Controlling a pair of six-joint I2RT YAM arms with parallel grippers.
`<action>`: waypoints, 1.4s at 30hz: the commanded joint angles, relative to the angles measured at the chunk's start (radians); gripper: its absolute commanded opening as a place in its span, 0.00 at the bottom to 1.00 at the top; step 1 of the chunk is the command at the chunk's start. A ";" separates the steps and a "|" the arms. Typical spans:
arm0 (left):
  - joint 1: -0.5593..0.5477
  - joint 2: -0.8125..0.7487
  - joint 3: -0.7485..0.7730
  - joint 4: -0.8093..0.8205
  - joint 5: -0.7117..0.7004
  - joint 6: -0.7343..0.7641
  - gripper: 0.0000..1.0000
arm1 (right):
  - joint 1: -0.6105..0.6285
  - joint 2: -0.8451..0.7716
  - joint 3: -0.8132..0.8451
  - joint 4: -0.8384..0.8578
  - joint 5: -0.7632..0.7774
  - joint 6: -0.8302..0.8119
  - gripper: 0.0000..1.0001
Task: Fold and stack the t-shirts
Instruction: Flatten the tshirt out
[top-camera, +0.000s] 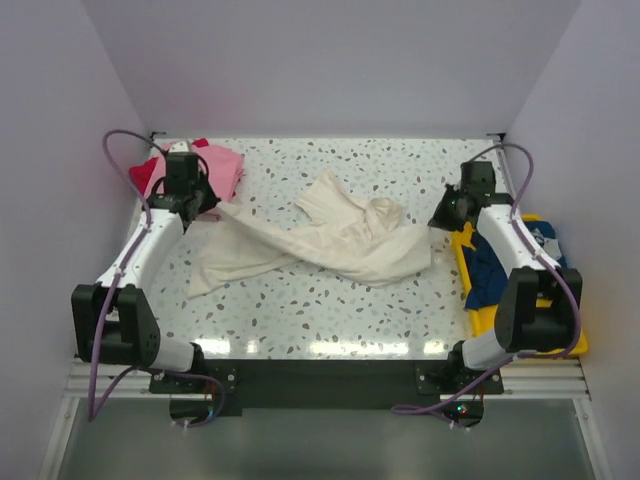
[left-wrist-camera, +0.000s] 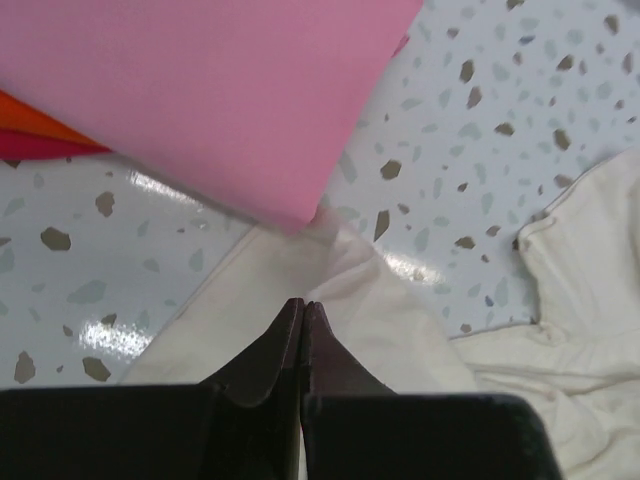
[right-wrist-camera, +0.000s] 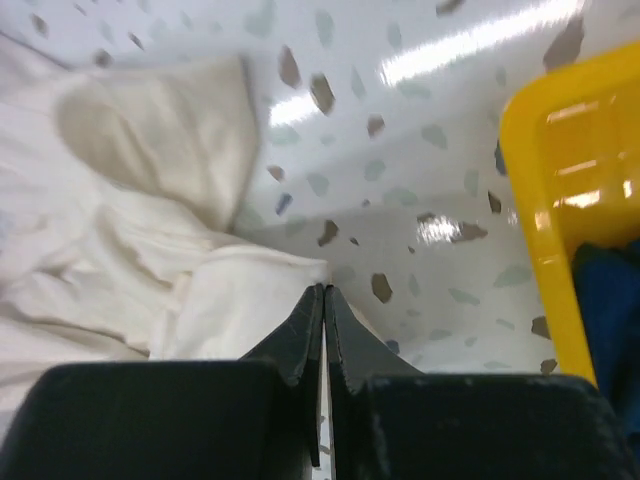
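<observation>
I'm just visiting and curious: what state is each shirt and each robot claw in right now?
cream t-shirt: unfolded, crumpled across the table.
pink t-shirt: folded flat, far-left corner.
navy t-shirt: bunched in the yellow tray.
left gripper: shut on the cream t-shirt's edge.
right gripper: shut, tips at the cream t-shirt's edge.

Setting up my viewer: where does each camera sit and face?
Top external: above, behind the bases, facing down at the table; both arms show.
Left wrist: on left arm, facing down; left gripper shut on cream t-shirt.
Right wrist: on right arm, facing down; right gripper shut on it beside yellow tray.
Shared: cream t-shirt.
</observation>
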 joint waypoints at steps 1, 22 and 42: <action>0.046 -0.017 0.145 0.035 0.069 -0.031 0.00 | -0.060 -0.068 0.191 -0.046 -0.041 -0.027 0.00; 0.170 -0.130 0.613 0.129 0.415 0.015 0.00 | -0.114 -0.023 0.921 0.222 -0.325 -0.026 0.00; 0.172 -0.252 0.741 0.093 0.410 0.052 0.00 | -0.112 -0.023 1.351 0.276 -0.389 0.080 0.00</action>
